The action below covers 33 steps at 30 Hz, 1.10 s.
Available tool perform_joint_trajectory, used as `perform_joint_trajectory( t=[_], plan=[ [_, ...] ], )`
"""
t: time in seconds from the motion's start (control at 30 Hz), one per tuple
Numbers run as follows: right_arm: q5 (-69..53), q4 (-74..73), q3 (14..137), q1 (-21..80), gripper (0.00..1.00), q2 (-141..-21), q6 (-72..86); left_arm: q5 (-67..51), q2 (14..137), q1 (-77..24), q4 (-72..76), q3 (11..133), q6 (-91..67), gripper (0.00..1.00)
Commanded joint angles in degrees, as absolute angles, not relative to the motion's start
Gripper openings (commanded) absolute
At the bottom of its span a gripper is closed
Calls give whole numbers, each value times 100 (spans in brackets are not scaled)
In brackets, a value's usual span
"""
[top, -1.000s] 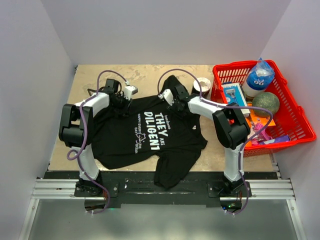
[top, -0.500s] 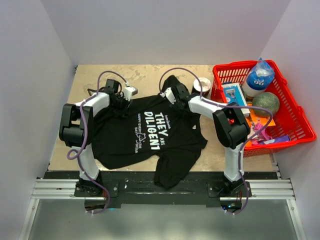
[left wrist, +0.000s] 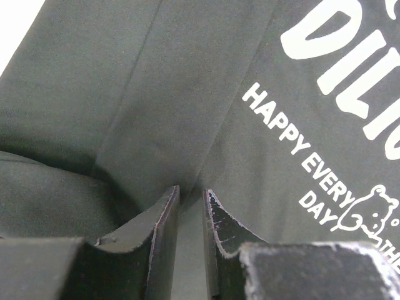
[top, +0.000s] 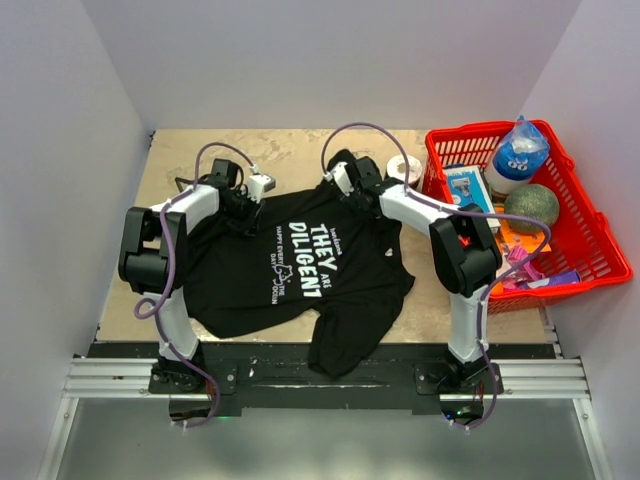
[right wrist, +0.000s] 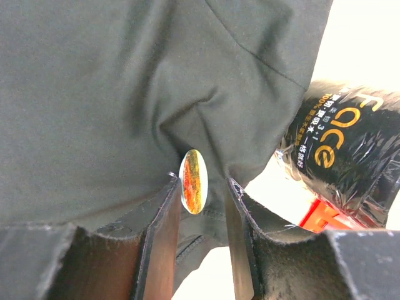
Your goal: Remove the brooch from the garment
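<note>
The garment [top: 300,262] is a black T-shirt with white lettering, spread on the table. It fills the left wrist view [left wrist: 187,94] and the right wrist view [right wrist: 94,94]. The brooch [right wrist: 193,181] shows as a small oval orange-yellow piece with a pale rim, seen edge-on. It sits on puckered cloth near the shirt's far edge. My right gripper [right wrist: 203,182] is part open, its fingers on either side of the brooch; in the top view the gripper [top: 347,180] hides the brooch. My left gripper [left wrist: 190,190] is part open over the shirt cloth near the left shoulder [top: 243,212].
A roll in dark printed wrap [right wrist: 350,144] lies just right of my right gripper, also in the top view [top: 406,168]. A red basket [top: 603,243] at the right holds a water bottle [top: 518,150], a green ball [top: 531,205] and several small items. White walls surround the table.
My right gripper has moved a little toward the far edge, drawing the shirt's upper part with it. The left arm has not moved.
</note>
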State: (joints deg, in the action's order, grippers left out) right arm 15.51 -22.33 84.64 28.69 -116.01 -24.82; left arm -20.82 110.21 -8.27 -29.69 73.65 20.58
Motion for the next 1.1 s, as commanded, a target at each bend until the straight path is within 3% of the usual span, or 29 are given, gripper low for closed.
perform_joint_trajectory(
  t=[0.0, 0.3, 0.7, 1.07],
  plan=[
    [1582, -2171, 8657, 2751, 37, -11531, -2373, -2206, 11083, -800, -2980, 7576, 2109, 26],
    [1442, -2259, 8701, 2637, 18, -11663, -2426, -2250, 11127, -800, -3015, 7646, 2118, 27],
    [1258, -2618, 9077, 2628, 0, -11900, -2926, -2382, 11206, -800, -2988, 7699, 2057, 27],
    [1406, -4156, 9685, 2926, 0, -11910, -3339, -2715, 11040, -800, -2953, 7726, 1837, 26]
  ],
)
